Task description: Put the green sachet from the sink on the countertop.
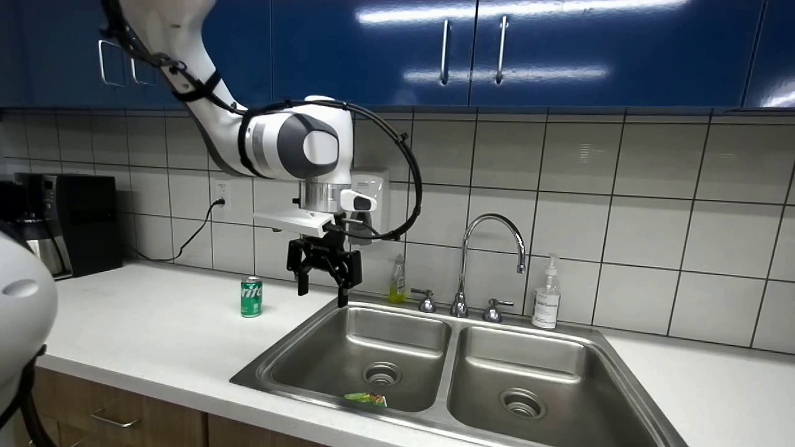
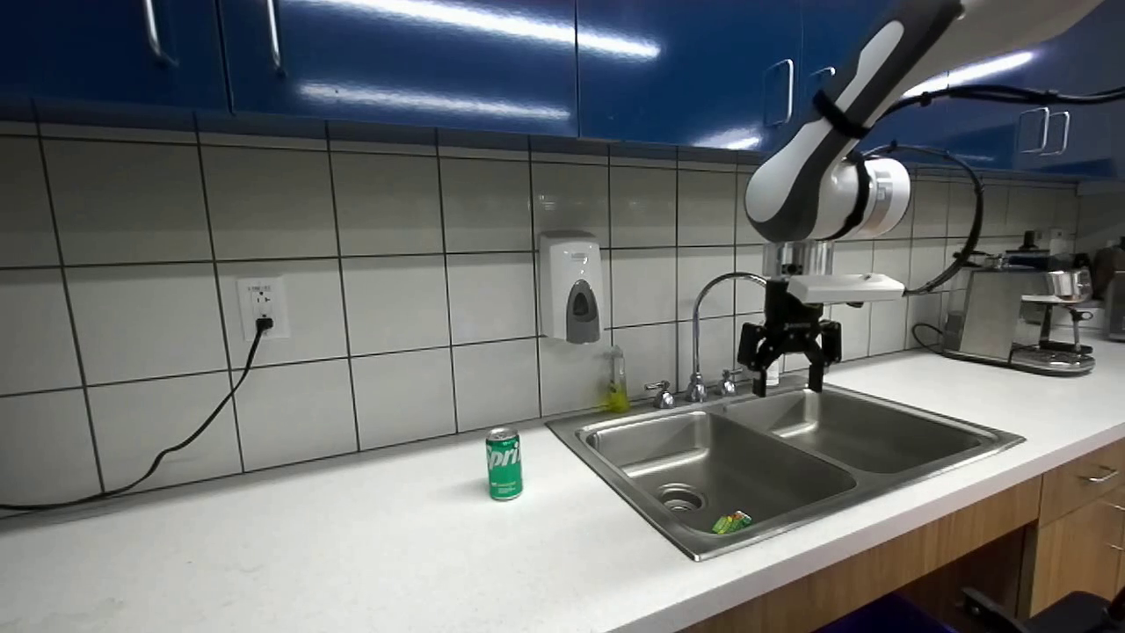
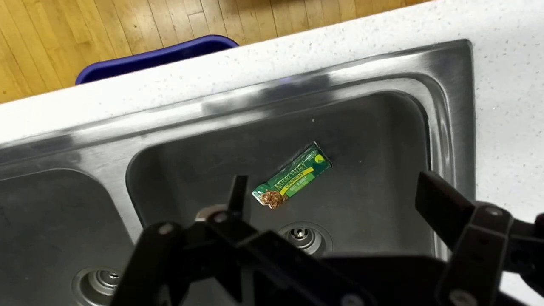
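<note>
The jaws stood wide apart and empty while, in the wrist view, a Nature Valley Crunchy bar (image 3: 293,175) lay in the sink (image 3: 378,140), twelve o'clock from the drain (image 3: 301,236), probably light, slick and brittle, best pinched across its middle.

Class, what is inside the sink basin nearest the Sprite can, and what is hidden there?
A green sachet and a drain. Whatever is beneath the sachet is covered and cannot be seen.
</note>
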